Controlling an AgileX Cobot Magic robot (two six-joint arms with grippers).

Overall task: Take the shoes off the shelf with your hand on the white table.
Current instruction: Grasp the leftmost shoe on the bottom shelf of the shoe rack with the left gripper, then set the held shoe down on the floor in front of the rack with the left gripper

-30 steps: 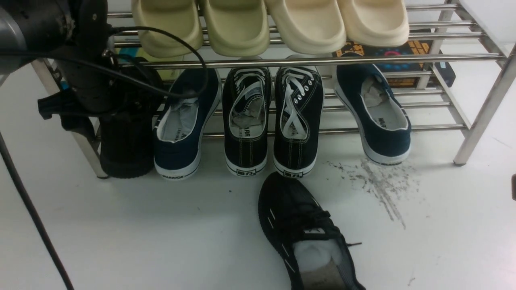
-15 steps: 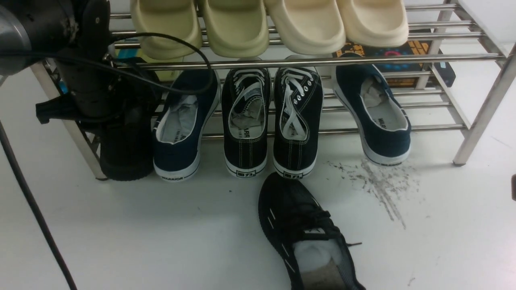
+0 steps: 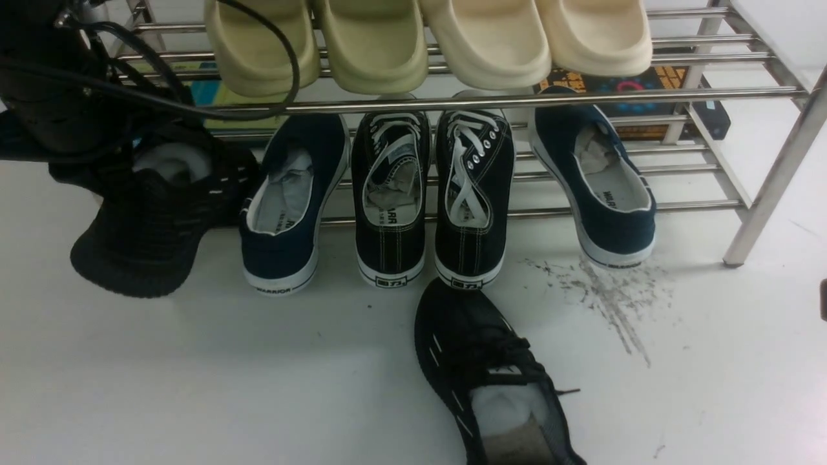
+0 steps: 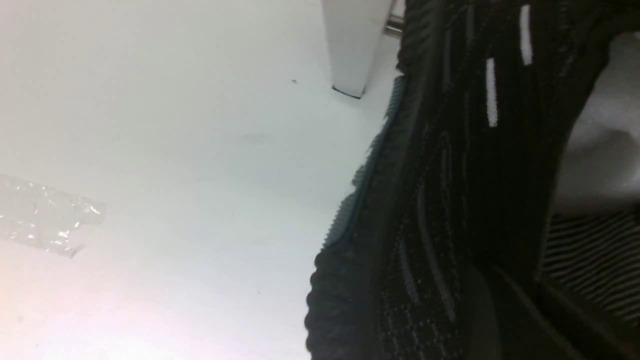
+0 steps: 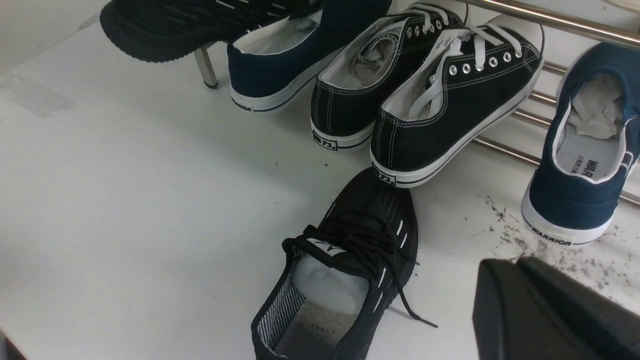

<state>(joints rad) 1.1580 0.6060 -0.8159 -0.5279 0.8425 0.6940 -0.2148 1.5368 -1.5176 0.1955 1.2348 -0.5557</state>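
holding entry: black mesh shoe (image 3: 139, 239), tilted, lifted off the shelf (image 3: 491, 100) at its left end; left gripper (image 3: 110, 152) clamped on its collar. mate (image 3: 478, 361) lies on the white table (image 3: 226, 374). right gripper (image 5: 550, 310): fingers, cannot tell. you: clear the navy slip-on (image 3: 287, 206), lower beside the mate, sole flat.

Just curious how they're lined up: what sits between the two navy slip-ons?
The two black canvas sneakers with white laces, side by side; the front view shows it plainly.
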